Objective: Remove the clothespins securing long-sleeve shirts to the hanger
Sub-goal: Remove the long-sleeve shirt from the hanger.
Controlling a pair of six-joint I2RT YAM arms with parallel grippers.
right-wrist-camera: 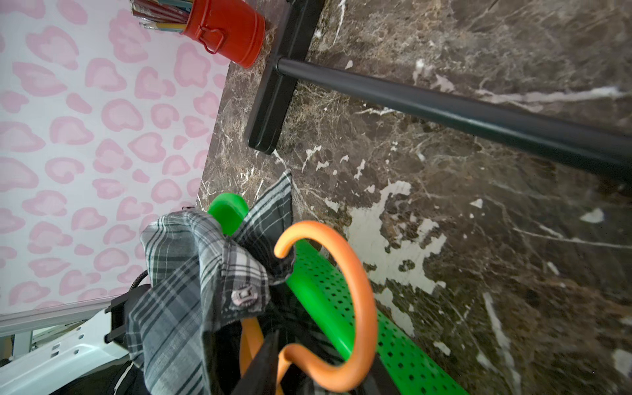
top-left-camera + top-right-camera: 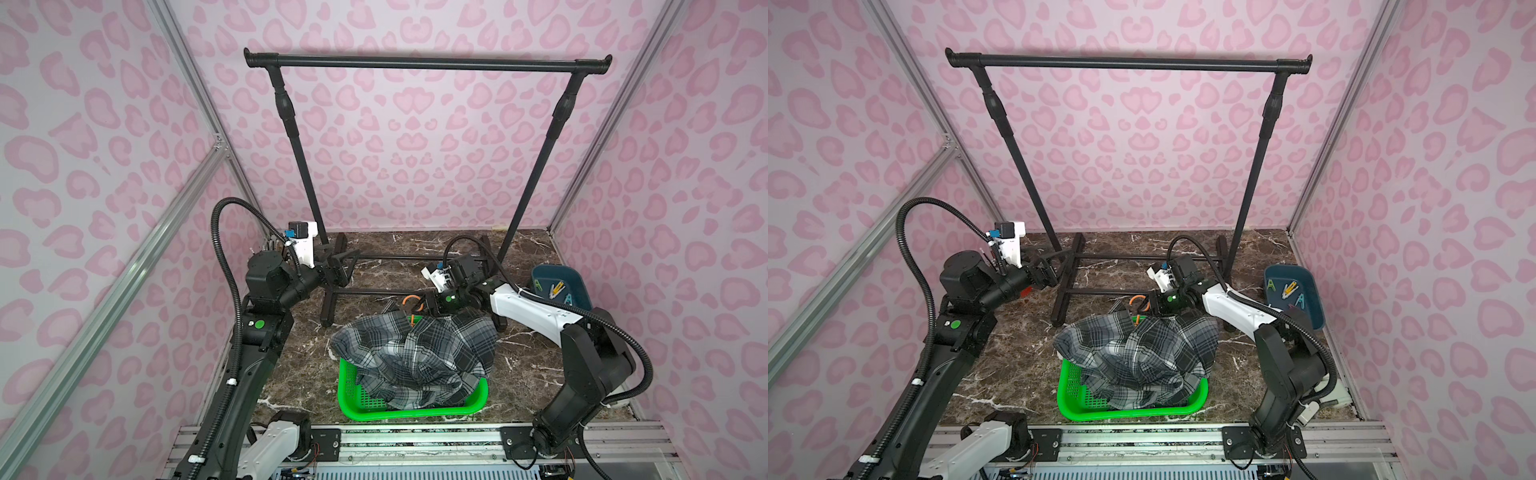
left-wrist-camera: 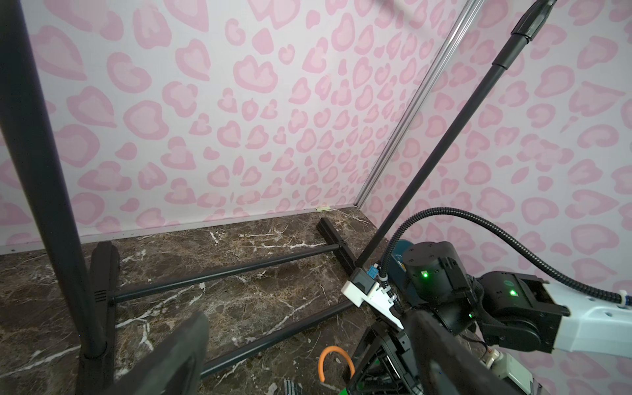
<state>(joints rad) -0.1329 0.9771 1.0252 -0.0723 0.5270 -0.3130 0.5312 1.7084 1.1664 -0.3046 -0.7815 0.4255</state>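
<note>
**Hanger neck to be pinched squarely, centred**

The hanger (image 1: 366, 301), inside the shirt (image 2: 415, 357) draped over the basket (image 2: 353, 401), is straddled below its hook by the right gripper (image 2: 428, 306); whether it is clamped cannot be told. The left gripper (image 2: 343, 267) is spread wide.

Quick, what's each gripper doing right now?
Left gripper: open, empty.
Right gripper: jaws either side of the orange hanger; whether it grips cannot be told.
</note>
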